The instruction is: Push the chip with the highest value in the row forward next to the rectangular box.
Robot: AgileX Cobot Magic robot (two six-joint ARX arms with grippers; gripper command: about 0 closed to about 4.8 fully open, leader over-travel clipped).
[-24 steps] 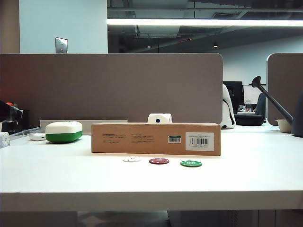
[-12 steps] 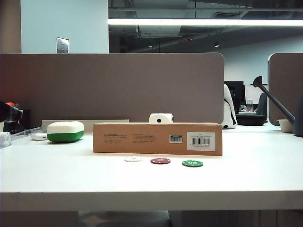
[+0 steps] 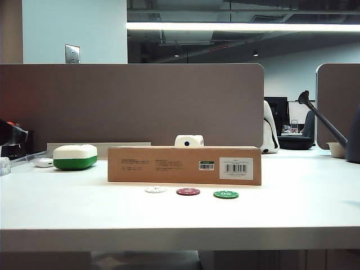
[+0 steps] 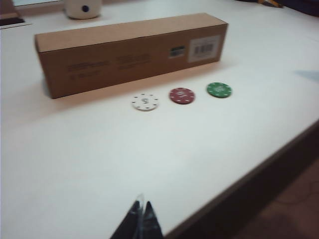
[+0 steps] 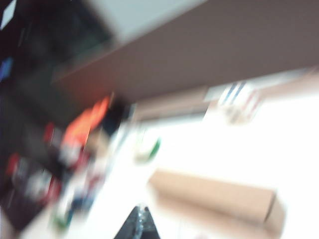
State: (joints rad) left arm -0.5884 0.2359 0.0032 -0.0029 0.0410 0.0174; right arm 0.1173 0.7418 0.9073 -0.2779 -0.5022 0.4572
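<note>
Three chips lie in a row in front of the rectangular box (image 3: 184, 165): white (image 3: 155, 189), dark red (image 3: 188, 192), and the green chip (image 3: 225, 194) at the right end with a white number. A narrow strip of table separates them from the box. The left wrist view shows the box (image 4: 129, 52) and the green chip (image 4: 219, 89) well ahead of my left gripper (image 4: 142, 204), which is shut and empty near the table's front edge. My right gripper (image 5: 141, 211) is shut too; its view is blurred, with the box (image 5: 214, 194) below it. I cannot make out either gripper in the exterior view.
A white-and-green rounded case (image 3: 75, 156) sits left of the box. A white cube with a dark dot (image 3: 189, 140) stands behind the box, before the grey partition (image 3: 132, 104). Dark equipment (image 3: 10, 134) shows at the left edge, and a dark rod (image 3: 323, 119) at the right.
The whole exterior picture shifts by a few pixels. The chips and the box keep their places relative to each other.
</note>
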